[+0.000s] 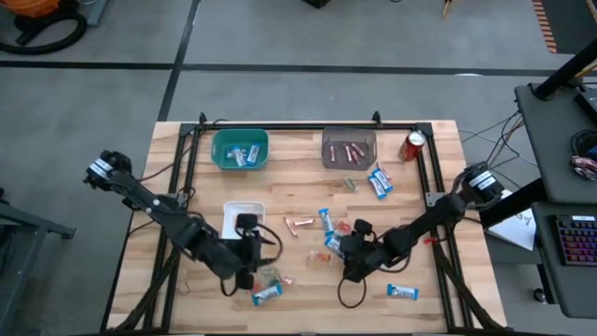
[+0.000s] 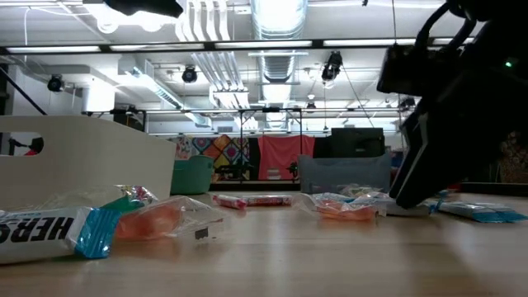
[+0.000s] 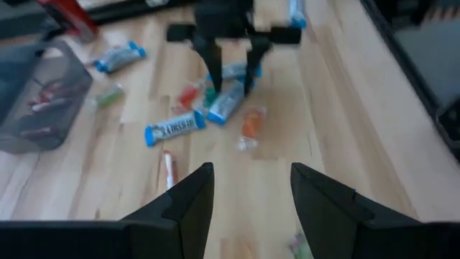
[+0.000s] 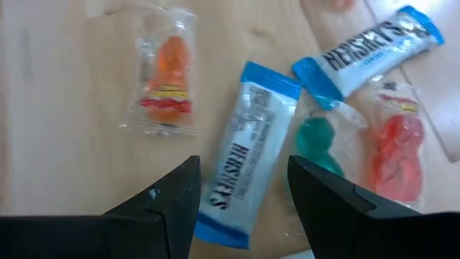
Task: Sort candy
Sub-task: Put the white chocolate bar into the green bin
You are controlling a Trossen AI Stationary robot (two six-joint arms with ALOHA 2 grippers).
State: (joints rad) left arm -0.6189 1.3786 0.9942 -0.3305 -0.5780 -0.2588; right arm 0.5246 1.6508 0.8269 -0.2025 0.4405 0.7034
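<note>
- Wooden table [image 1: 438, 280] with a black frame, grey concrete floor all round it, and a workshop with strip lights and a red banner showing behind in the low view.
- Candy is scattered mid-table: blue-and-white mini bar [image 4: 248, 151] lying right between the right gripper's fingers, a second one [image 4: 366, 49] just beside it. Both wrappers read "HERSHEY'S".
- Close by in the right wrist view: one orange piece [image 4: 167, 75] in clear wrap, one green piece [image 4: 316, 142], one red piece [image 4: 397, 155].
- From above I count about six blue-and-white bars loose on the wood, plus slim pink sticks [image 1: 300, 225].
- Three bins at the back and left: green bin [image 1: 220, 156] holding blue bars, grey bin [image 1: 329, 160] holding pink sticks, white tray [image 1: 231, 214].
- One red soda can [image 1: 413, 145] near the far right corner.
- Right gripper [image 1: 353, 245] has its jaws about half open over that mini bar, gripping nothing.
- Left gripper [image 1: 250, 250] sits by the white tray, jaws apart, holding nothing.
</note>
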